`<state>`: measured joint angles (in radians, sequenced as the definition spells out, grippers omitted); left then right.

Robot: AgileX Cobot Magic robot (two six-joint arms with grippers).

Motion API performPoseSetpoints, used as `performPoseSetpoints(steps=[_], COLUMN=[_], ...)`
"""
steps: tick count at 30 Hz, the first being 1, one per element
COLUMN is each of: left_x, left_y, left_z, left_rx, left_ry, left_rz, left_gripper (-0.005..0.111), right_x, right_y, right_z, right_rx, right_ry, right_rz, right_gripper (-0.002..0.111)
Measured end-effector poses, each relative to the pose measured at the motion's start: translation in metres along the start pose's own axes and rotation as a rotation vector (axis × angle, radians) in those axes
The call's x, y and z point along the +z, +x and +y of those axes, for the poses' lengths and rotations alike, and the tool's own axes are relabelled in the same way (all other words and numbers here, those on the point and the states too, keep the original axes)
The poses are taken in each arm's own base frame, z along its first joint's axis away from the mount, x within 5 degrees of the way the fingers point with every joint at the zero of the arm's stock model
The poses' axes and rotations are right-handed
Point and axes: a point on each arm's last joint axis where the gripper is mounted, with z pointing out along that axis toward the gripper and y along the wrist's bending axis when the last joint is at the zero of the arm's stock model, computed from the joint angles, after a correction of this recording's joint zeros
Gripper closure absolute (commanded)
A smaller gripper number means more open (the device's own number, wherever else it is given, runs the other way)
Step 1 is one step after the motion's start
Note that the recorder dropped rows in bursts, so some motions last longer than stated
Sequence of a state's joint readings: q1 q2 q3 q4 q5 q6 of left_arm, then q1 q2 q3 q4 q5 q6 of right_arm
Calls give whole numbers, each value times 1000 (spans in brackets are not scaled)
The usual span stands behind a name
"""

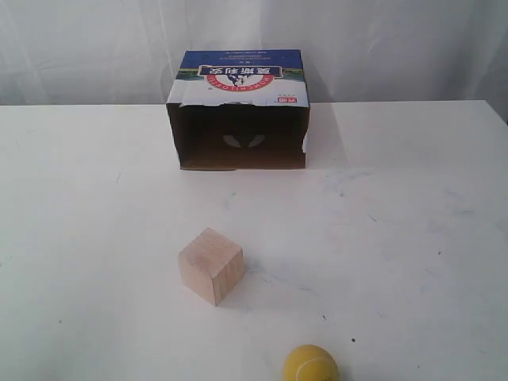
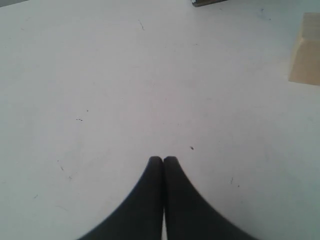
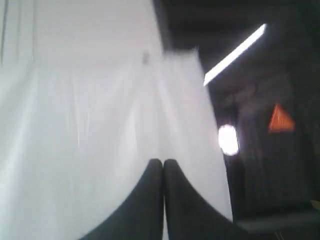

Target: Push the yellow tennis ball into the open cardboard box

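The yellow tennis ball (image 1: 311, 364) lies at the near edge of the exterior view, partly cut off by the frame. The open cardboard box (image 1: 238, 111) stands at the back of the white table, its dark opening facing the front and its blue, white and red printed top upward. Neither gripper shows in the exterior view. My left gripper (image 2: 163, 160) is shut with nothing in it and looks down on bare table. My right gripper (image 3: 163, 162) is also shut and empty, pointing at a white curtain away from the table.
A pale wooden cube (image 1: 210, 265) sits between the ball and the box, a little left of the ball; its edge (image 2: 305, 50) shows in the left wrist view. A white curtain (image 1: 381, 48) hangs behind the table (image 1: 413, 222).
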<state>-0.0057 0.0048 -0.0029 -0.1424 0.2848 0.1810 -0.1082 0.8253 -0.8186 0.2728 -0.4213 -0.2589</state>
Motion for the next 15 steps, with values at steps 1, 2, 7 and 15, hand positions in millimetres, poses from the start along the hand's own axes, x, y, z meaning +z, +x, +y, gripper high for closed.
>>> performPoseSetpoints(steps=[1, 2, 7, 15], left_x=[0, 0, 0, 0], left_y=[0, 0, 0, 0], left_z=[0, 0, 0, 0], left_rx=[0, 0, 0, 2], left_ry=[0, 0, 0, 0], left_rz=[0, 0, 0, 0], left_gripper=[107, 107, 107, 107], right_x=[18, 39, 33, -19], right_y=[23, 71, 164, 139], right_z=[6, 17, 39, 113], right_rx=[-83, -162, -76, 72], right_ry=[-54, -178, -450, -996], right_rz=[198, 575, 1390, 1642], right_gripper=[108, 108, 108, 108])
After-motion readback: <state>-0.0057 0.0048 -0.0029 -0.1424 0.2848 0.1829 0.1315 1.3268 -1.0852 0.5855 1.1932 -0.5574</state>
